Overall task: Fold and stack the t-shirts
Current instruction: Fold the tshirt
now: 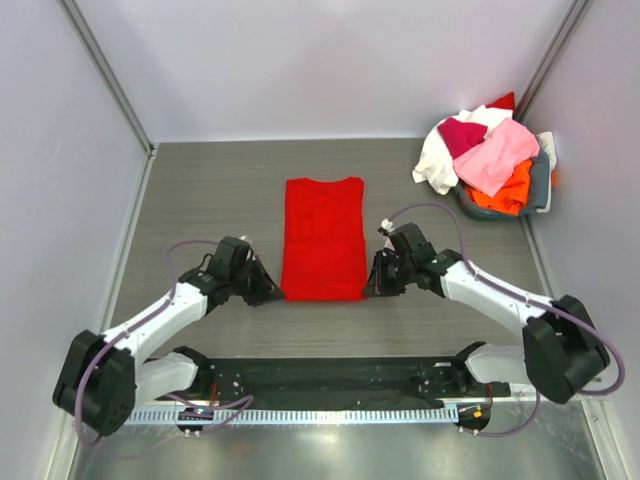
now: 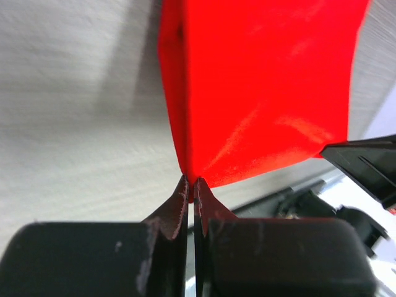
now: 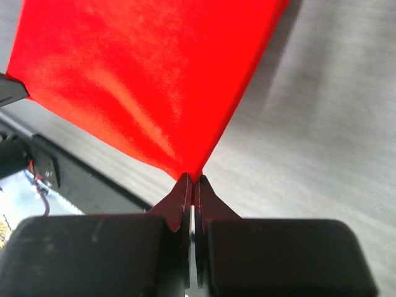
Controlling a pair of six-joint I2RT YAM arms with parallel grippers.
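Grey wood-grain table (image 1: 200,190) fills a pale booth, with walls (image 1: 60,150) closing it in on the left, the right and the far side. A black mounting rail (image 1: 320,380) runs along the near edge and carries both arm bases.

Just past the rail, the left gripper (image 1: 272,292) and right gripper (image 1: 372,285) sit low over the table, facing each other across the near hem of the red t-shirt (image 1: 322,240). In the wrist views each pair of jaws is pinched together on a near corner of the red cloth, the left gripper (image 2: 190,182) on the left corner and the right gripper (image 3: 193,179) on the right.

The shirt, its near end held up off the table, forms a narrow upright rectangle in mid-table, collar end away from the arms. Bare tabletop shows on both its sides and beyond it.

In the far right corner, against the wall, a grey basket (image 1: 541,185) holds a heap of other t-shirts (image 1: 497,155), well apart from both grippers.
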